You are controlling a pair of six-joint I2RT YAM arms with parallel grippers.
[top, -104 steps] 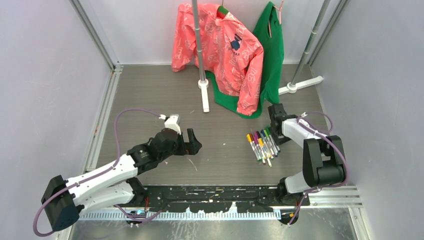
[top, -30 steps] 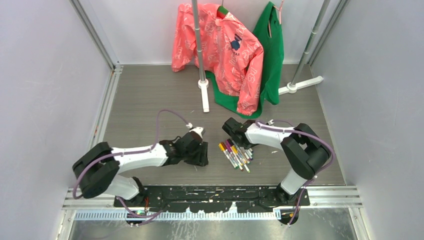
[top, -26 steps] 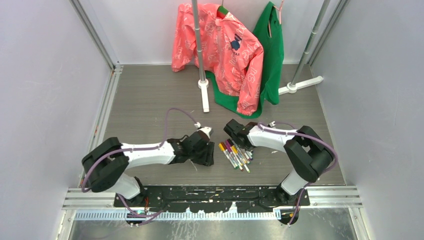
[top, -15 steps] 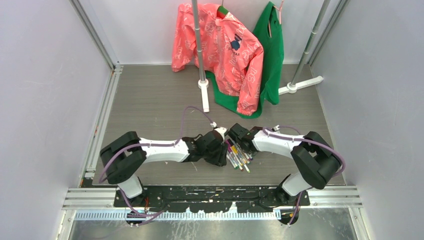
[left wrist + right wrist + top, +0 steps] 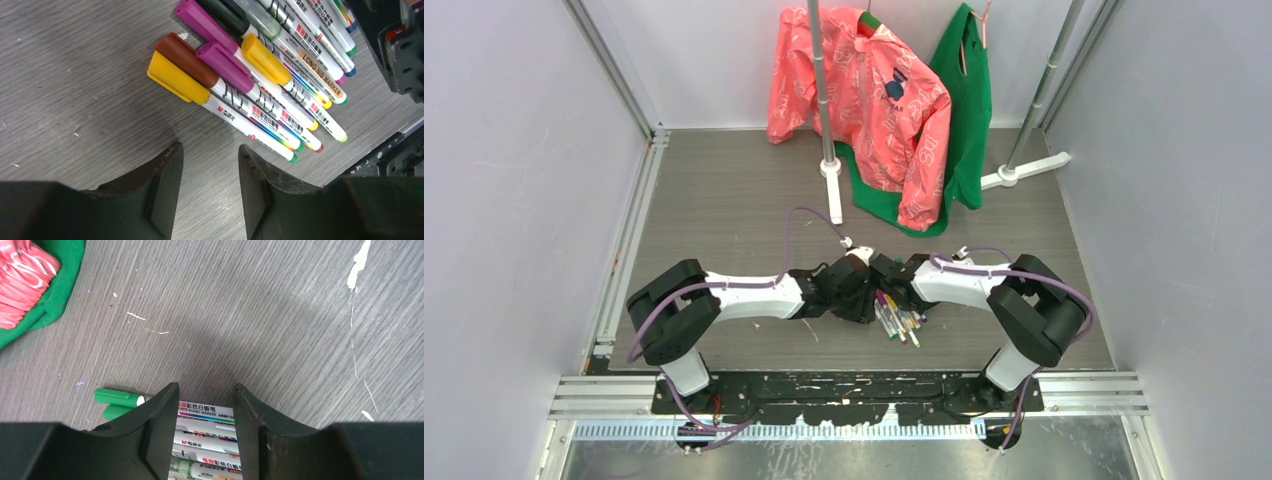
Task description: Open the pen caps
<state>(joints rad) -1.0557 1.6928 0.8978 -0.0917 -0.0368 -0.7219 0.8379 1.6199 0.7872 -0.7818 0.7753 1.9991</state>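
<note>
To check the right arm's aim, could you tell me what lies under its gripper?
White pen barrels show between the right gripper's open fingers, green caps beside; its fingers hide the rest.

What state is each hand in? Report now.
Left hand: open, holding nothing, beside the pens.
Right hand: open, gripping nothing, over the pens.

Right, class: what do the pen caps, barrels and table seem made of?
Caps: probably plastic, semi-gloss; moulded clips, soft highlights.
Barrels: glossy white plastic, it seems; printed lettering, sheen.
Table: matte grey wood-grain, likely laminate; streaked grain lines.
</note>
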